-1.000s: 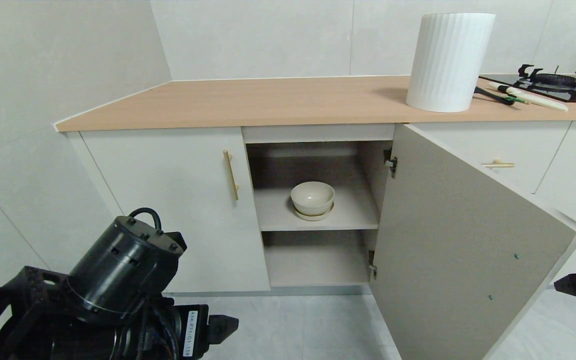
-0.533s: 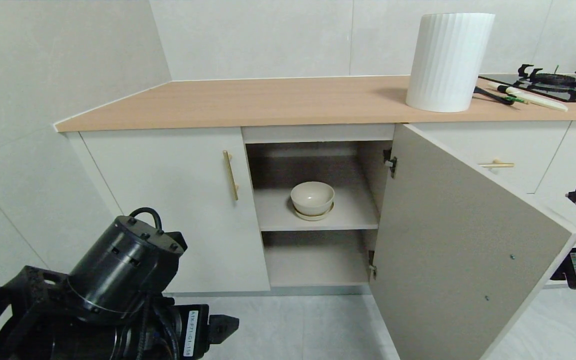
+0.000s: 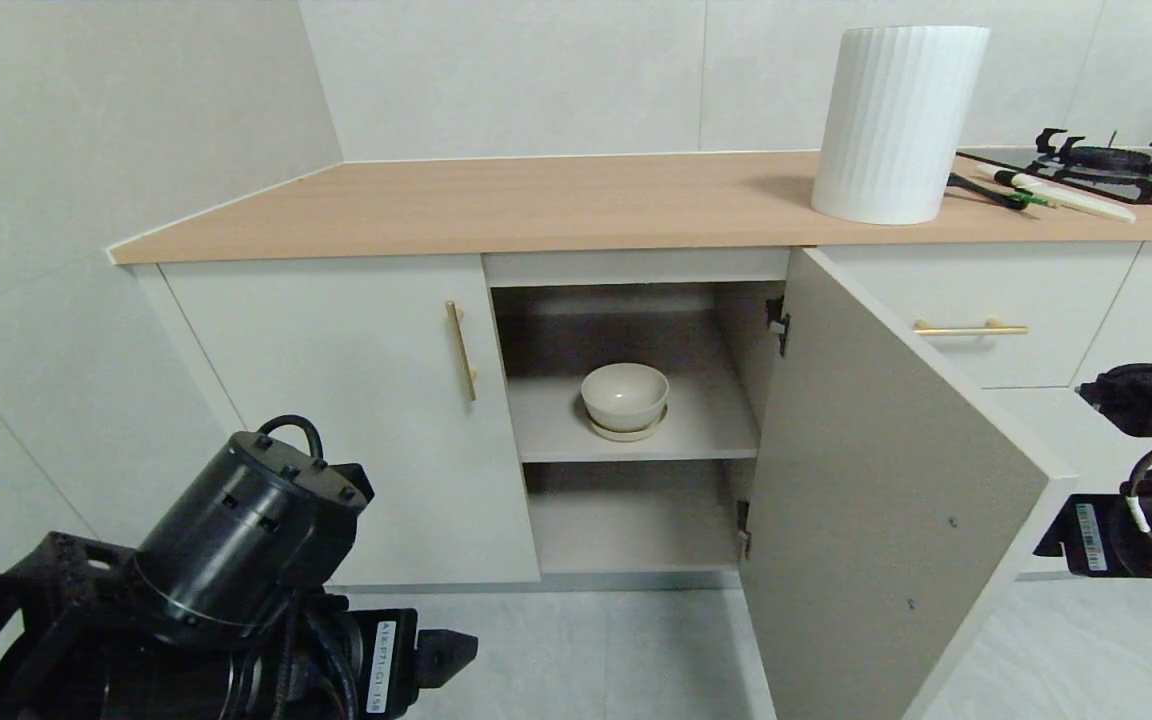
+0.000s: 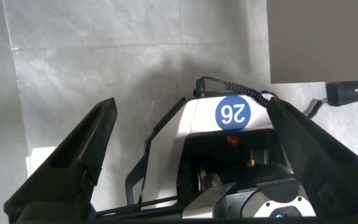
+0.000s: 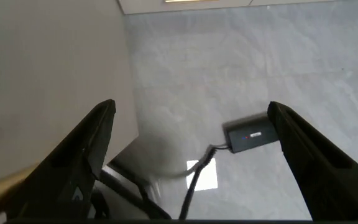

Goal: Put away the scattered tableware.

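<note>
Bowl (image 3: 624, 395) on a saucer (image 3: 626, 433), upper shelf (image 3: 711, 425) of the open cabinet (image 3: 636, 267) — left gripper (image 4: 190, 106) and right gripper (image 5: 190, 109) jaws wide apart, empty.

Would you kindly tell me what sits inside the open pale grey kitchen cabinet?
A beige ceramic bowl rests on a matching saucer on the upper shelf. The closed left door hides anything behind it.

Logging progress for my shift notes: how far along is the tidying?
Done: the bowl sits on a plate on the upper shelf. In hand: the right end effector is open beside the half-open cabinet door. Left: shutting it, perhaps also the utensils on the counter.
</note>
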You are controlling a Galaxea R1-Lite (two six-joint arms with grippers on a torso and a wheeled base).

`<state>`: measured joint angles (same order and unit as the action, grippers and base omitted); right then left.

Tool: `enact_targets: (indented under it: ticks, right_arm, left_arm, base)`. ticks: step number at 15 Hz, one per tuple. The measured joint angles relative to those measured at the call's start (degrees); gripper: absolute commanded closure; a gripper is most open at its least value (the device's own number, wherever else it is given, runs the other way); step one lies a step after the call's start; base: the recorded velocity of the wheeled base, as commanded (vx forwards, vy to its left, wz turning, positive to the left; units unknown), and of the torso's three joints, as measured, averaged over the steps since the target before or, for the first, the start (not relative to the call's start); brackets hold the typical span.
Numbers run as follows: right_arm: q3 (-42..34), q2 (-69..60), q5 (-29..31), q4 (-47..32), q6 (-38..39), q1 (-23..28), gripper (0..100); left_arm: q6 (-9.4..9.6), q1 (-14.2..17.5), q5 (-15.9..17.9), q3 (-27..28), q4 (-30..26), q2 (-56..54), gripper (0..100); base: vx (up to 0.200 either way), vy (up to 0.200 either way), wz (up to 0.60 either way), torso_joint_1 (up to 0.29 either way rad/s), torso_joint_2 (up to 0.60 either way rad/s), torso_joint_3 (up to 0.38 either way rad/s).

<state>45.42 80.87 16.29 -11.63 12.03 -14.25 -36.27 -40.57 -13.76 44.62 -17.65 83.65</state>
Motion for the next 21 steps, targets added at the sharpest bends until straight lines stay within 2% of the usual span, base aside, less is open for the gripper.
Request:
enact_targets:
  ticks: [3,7,14,17,21]
  right_arm:
    - [-1.6,1.9,0.0,4.7,3.6,-4.9,0]
    - [-4.4,5.3,0.1,14.9,8.9,-12.3,0]
    - [-5.8,11.8,-0.5,26.5,11.7,-17.0,0]
    - [-4.2,13.9,-4.7,27.2,10.8,-17.9,0]
    - [2.0,16.6,-13.2,25.8,3.8,-18.1,0]
  left_arm:
    - [0.01,0.0,0.0,0.0,0.0,0.0,0]
    - [0.09,0.0,0.0,0.0,-0.1,0.0,0]
    - [0.24,0.0,0.0,0.0,-0.2,0.0,0]
    - [0.24,0.0,0.0,0.2,-0.2,0.0,0]
    - [0.26,0.0,-0.1,0.5,-0.2,0.0,0]
  base:
    - [0.0,0.0,0.0,0.0,0.0,0.0]
    - [0.0,0.0,0.0,0.0,0.0,0.0]
    - [0.0,0.0,0.0,0.0,0.0,0.0]
    - [0.0,0.0,0.0,0.0,0.0,0.0]
    - [0.0,0.0,0.0,0.0,0.0,0.0]
